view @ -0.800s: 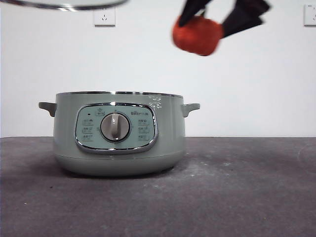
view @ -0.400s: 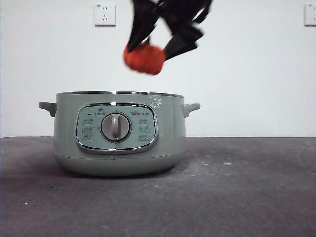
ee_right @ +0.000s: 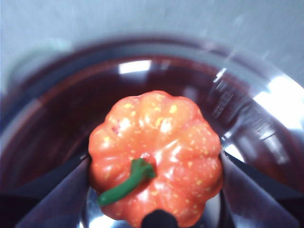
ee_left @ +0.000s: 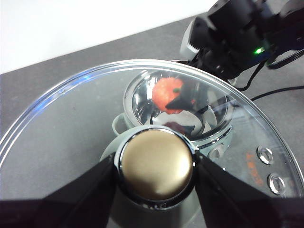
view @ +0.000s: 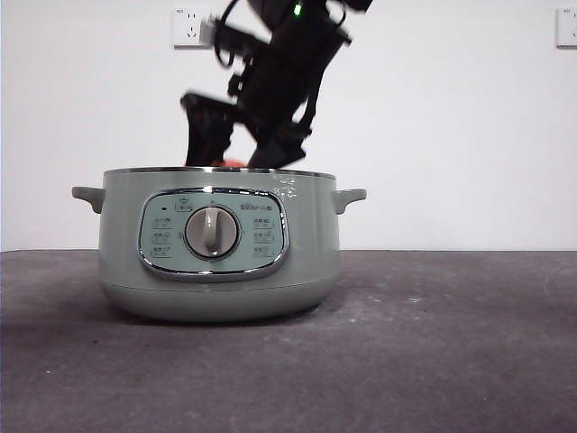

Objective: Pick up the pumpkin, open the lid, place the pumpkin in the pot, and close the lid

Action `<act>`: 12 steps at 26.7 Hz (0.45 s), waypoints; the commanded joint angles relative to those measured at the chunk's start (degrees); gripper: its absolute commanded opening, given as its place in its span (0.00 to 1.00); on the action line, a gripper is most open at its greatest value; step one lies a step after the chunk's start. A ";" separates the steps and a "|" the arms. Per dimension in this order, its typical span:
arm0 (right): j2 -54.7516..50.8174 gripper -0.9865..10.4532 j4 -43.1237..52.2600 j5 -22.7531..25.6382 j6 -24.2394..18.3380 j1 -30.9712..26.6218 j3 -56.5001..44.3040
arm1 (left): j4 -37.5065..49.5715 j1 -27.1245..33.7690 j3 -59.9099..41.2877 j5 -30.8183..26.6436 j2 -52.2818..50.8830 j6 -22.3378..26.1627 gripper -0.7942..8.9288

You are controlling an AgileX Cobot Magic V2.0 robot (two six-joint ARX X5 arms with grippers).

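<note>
The pale green pot [view: 122, 262] stands open on the dark table. My right gripper [view: 231, 153] reaches down into its mouth, shut on the orange pumpkin [view: 234, 164], of which only a sliver shows above the rim. In the right wrist view the pumpkin [ee_right: 161, 137] sits between my fingers [ee_right: 47, 194], low over the shiny pot interior [ee_right: 61, 109]. My left gripper [ee_left: 158, 166] is shut on the knob [ee_left: 158, 161] of the glass lid [ee_left: 71, 118] and holds it high above the pot [ee_left: 135, 95]. The lid is out of the front view.
The dark grey table [view: 433, 343] stretches to the right of the pot. A white wall with sockets [view: 190, 27] stands behind. The right arm's body [ee_left: 237, 33] and its cables hang just beyond the lid's far rim.
My right gripper has carried the pumpkin leftward and down, from high right of the pot into its mouth. The lid's rim has left the top of the front view.
</note>
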 commanded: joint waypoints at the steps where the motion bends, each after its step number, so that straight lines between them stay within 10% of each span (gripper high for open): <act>1: 2.27 0.07 0.59 0.55 -0.81 0.48 0.07 | 2.60 0.07 0.42 -0.09 -0.44 -0.37 0.07; 12: 3.98 0.07 -4.90 1.68 -1.03 0.74 0.07 | 2.60 0.04 0.42 0.02 -0.44 -0.35 0.07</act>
